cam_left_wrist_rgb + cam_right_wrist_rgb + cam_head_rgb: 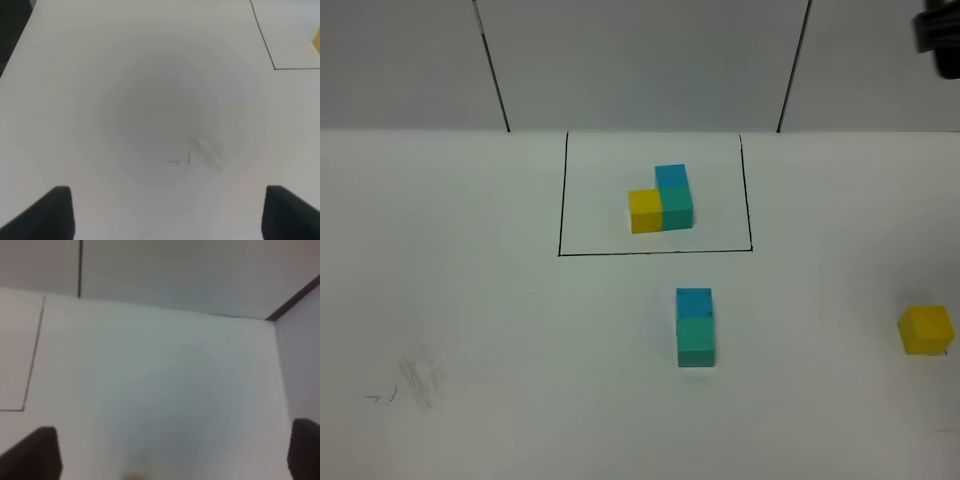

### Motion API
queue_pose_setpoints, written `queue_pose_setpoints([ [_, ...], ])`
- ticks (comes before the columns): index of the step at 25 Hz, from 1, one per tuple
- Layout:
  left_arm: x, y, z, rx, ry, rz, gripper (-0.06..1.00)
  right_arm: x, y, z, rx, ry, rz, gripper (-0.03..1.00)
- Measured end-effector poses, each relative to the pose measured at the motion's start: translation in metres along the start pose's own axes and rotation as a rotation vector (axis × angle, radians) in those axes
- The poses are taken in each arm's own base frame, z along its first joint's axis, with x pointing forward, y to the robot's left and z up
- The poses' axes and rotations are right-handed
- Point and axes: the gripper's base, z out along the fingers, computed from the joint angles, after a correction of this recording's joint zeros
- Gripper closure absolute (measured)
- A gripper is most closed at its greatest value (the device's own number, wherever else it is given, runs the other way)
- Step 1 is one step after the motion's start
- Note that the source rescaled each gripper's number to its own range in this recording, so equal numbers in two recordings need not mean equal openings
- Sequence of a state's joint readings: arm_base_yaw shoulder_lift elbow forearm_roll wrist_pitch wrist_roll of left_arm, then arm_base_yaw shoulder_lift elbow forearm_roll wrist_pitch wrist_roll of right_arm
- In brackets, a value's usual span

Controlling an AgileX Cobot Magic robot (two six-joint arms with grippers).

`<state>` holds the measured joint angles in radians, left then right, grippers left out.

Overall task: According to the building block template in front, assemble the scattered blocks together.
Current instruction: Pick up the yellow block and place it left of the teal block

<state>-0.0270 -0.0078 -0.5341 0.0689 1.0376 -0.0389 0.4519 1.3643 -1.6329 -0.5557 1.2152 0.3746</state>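
**Two blocks joined, the yellow one off alone**

I saw the template [661, 200] inside the black line box [650, 252] at the back of the white counter [470, 320]. It had yellow on the left, green beside it, and blue behind the green. In front of the box, the blue block [694, 301] touched the green block [696, 343], with blue behind green. The yellow block [925, 330] sat well apart from them, near the right edge. A gray scribble [410, 383] marked the counter on the left. My left claw [167, 215] hung open over that scribble, holding nothing. My right claw [172, 455] was spread wide over plain counter, holding nothing too.
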Motion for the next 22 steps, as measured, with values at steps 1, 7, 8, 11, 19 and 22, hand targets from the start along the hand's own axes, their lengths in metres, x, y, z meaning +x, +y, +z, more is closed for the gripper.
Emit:
queue_pose_setpoints([
  [1,0.000,0.000,0.000,0.000,0.000,0.000,0.24,0.001,-0.011,-0.006,0.008,-0.008,-0.003,-0.03],
  [7,0.000,0.000,0.000,0.000,0.000,0.000,0.24,0.013,-0.049,-0.015,-0.002,0.021,0.000,-0.03],
  [8,0.000,0.000,0.000,0.000,0.000,0.000,0.24,0.018,-0.051,-0.008,-0.009,0.054,0.012,-0.03],
  [11,0.000,0.000,0.000,0.000,0.000,0.000,0.24,0.041,-0.056,0.019,-0.024,0.187,0.019,-0.03],
  [19,0.000,0.000,0.000,0.000,0.000,0.000,0.24,0.114,-0.047,0.080,-0.039,0.451,-0.003,-0.03],
  [22,0.000,0.000,0.000,0.000,0.000,0.000,0.24,0.129,-0.039,0.095,-0.073,0.426,0.002,-0.03],
])
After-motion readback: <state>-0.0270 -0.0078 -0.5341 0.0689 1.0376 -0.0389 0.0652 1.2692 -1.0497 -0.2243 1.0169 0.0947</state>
